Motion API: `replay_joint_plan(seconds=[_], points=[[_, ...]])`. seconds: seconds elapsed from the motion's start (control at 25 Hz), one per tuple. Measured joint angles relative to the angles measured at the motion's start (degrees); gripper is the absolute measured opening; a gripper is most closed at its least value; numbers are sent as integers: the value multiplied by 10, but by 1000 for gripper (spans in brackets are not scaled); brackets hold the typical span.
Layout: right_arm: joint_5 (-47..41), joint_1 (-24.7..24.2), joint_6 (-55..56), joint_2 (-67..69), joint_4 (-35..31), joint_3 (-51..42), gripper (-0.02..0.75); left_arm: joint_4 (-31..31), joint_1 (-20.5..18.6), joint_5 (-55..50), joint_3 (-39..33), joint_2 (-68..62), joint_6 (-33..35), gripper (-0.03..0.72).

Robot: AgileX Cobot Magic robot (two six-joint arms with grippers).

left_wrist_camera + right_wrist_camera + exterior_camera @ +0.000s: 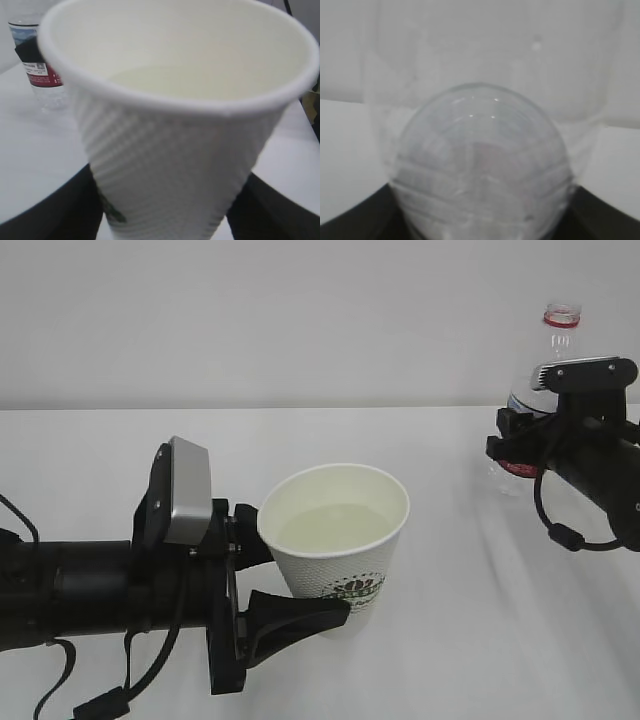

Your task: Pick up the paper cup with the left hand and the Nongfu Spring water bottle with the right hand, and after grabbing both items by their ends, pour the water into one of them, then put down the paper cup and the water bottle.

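Observation:
The paper cup (335, 570), white with a green logo, sits upright between the jaws of my left gripper (305, 580), which is shut on its lower half. Faintly yellowish water (335, 525) lies inside it. In the left wrist view the cup (175, 150) fills the frame, with my left gripper (165, 210) pressed against both of its sides. The Nongfu Spring water bottle (561, 325) stands upright at the far right, uncapped, with my right gripper (525, 445) shut around its lower body. The right wrist view shows the clear bottle (480, 165) filling the jaws of that gripper (480, 215).
The white table (450, 640) stretches between the two arms, with a plain pale wall behind it. The bottle (37, 70) also shows at the far left of the left wrist view. Black cables hang from both arms.

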State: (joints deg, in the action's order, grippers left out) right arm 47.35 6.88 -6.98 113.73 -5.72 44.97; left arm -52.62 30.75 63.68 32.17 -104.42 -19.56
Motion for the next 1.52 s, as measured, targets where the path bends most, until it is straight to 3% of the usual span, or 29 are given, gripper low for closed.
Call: replay_joint_plan(seconds=[0.56, 0.92, 1.52], points=[[16, 0, 13, 26, -4, 0, 453, 0, 0, 0, 0, 0, 0, 509], [23, 0, 14, 26, -4, 1, 605, 0, 0, 0, 0, 0, 0, 501], [43, 0, 15, 1, -4, -34, 620, 0, 0, 0, 0, 0, 0, 501]])
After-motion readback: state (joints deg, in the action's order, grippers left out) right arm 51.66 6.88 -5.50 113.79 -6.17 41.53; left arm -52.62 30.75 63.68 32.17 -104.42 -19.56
